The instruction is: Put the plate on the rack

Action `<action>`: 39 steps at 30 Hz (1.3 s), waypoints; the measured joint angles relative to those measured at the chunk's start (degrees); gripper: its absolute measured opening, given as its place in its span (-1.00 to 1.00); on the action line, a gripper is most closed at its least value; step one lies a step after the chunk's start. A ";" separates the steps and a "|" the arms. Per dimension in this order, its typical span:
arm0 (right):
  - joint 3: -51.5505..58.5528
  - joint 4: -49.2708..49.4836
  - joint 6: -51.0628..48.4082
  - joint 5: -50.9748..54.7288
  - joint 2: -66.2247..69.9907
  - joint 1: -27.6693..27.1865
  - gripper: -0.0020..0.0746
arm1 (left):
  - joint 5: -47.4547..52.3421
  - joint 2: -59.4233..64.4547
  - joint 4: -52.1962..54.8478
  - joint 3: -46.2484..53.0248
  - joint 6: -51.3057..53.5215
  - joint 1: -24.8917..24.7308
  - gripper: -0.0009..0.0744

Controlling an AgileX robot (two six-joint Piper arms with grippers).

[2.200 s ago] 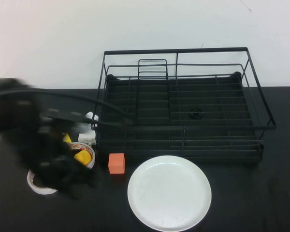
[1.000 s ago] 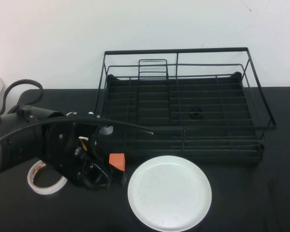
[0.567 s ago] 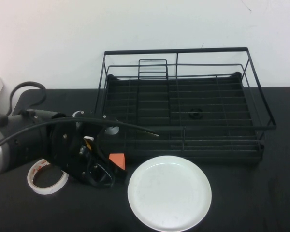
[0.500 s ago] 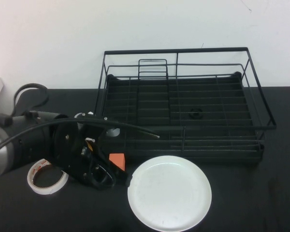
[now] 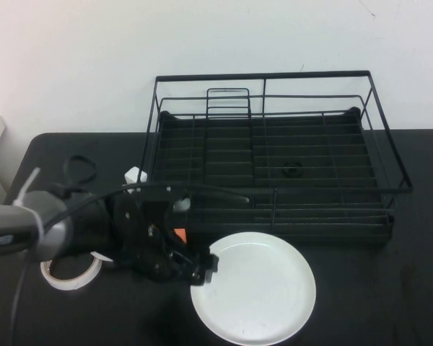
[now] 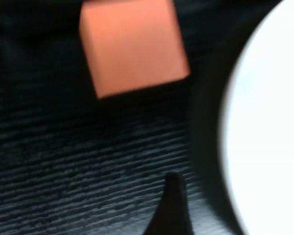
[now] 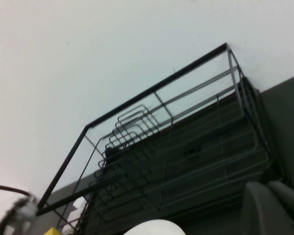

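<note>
The left arm stretches low across the worktop (image 5: 390, 303), its left pincer (image 5: 202, 268) at the plate (image 5: 254, 287) rim beside the rack (image 5: 274, 158); whether its fingers are open cannot be told. The right pincer (image 7: 272, 208) sits apart, shut and empty.

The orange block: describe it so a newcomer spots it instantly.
Start at the big black wire rack and go to its front-left corner. On the table before it, between the left tool and the rack, sits the orange block, the only orange cube.
</note>
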 joint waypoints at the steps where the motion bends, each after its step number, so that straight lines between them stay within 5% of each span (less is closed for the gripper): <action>1: 0.00 0.00 0.00 0.21 0.00 0.00 -0.93 | -0.27 1.20 -0.25 0.00 0.09 0.00 0.47; 14: 0.00 -0.14 -1.26 0.46 0.00 0.00 -0.93 | -6.86 7.26 -3.16 -0.34 0.67 0.00 -0.06; 22: 0.00 -0.14 -2.14 0.46 0.00 0.00 -0.93 | -7.11 7.80 -4.39 -0.37 0.67 0.00 -0.87; 29: 0.00 -0.14 -2.26 0.46 0.00 0.00 -0.93 | -4.60 7.80 -6.28 -0.59 2.68 0.00 -0.95; 39: 0.00 -0.14 -2.26 0.46 0.00 0.00 -0.93 | 5.55 8.40 -22.86 -0.54 22.94 0.61 -0.97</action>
